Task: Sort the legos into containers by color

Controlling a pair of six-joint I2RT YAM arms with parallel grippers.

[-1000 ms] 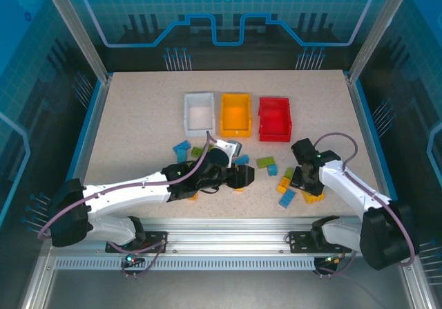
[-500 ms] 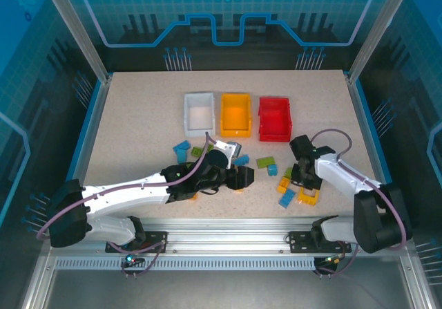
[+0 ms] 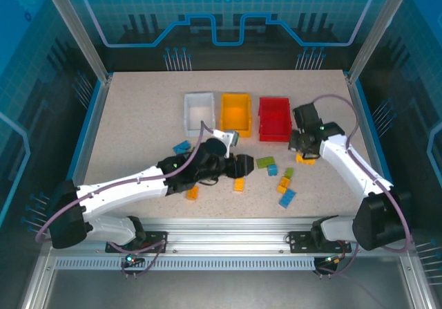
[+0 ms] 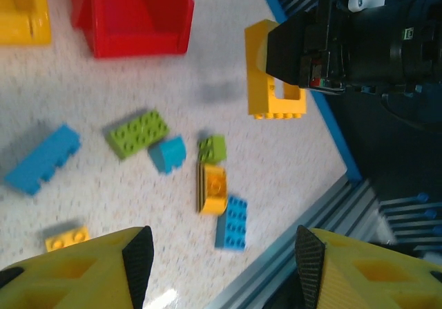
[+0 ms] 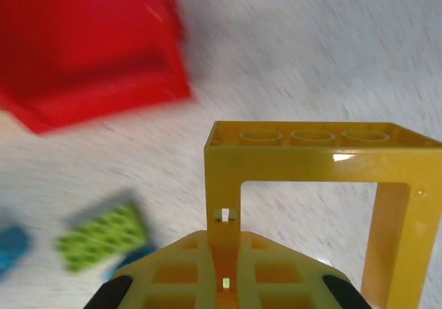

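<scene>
My right gripper (image 3: 302, 151) is shut on one side of the open yellow frame lego (image 3: 306, 160), held off the table just right of the red container (image 3: 274, 119). From the right wrist, the frame (image 5: 311, 184) stands upright out of the shut gripper (image 5: 226, 271), with the red container (image 5: 90, 53) beyond. My left gripper (image 3: 246, 165) is open and holds nothing, near mid-table; its gripper (image 4: 223, 260) hovers over a blue lego (image 4: 231, 221) and a yellow one (image 4: 213, 188). White (image 3: 199, 112) and yellow (image 3: 235, 113) containers stand left of the red one.
Loose legos lie between the arms: green (image 3: 265, 162), blue (image 3: 273, 170), green (image 3: 289, 173), yellow (image 3: 283, 183), blue (image 3: 286, 198). Left of these are yellow ones (image 3: 239, 184) (image 3: 192, 193) and a blue one (image 3: 181, 146). The table's blue side rail (image 4: 324, 129) runs close to the right.
My right gripper closed on the yellow frame, lifted it from the pile and carried it back toward the red container. My left arm shifted slightly farther in.
</scene>
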